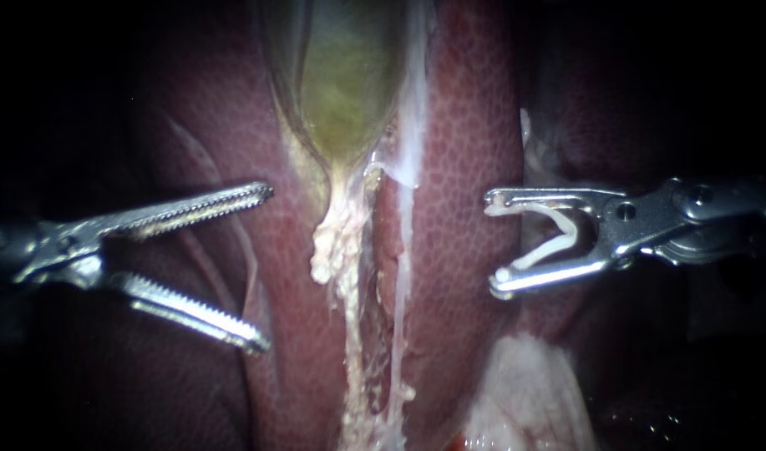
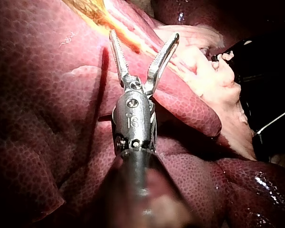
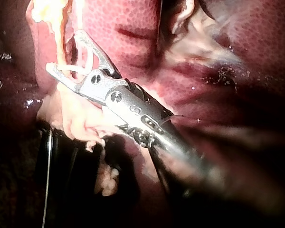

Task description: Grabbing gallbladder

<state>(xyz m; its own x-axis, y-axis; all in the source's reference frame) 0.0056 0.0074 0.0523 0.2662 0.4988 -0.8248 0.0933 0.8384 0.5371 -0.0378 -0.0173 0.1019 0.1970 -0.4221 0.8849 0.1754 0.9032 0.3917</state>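
Endoscope view: the greenish gallbladder (image 1: 345, 83) lies on the liver (image 1: 466, 150), above both instruments. The left instrument (image 1: 266, 267) gapes wide, jaws empty; the right instrument (image 1: 495, 242) carries a white clip (image 1: 545, 238) between parted jaws. The left should probably take a full bite near the gallbladder's tapering end.

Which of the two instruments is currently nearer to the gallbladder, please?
Left. The left instrument lies just below and left of the tapered end of the gallbladder, not touching it; the right instrument, carrying a clip, sits farther off across a band of liver.
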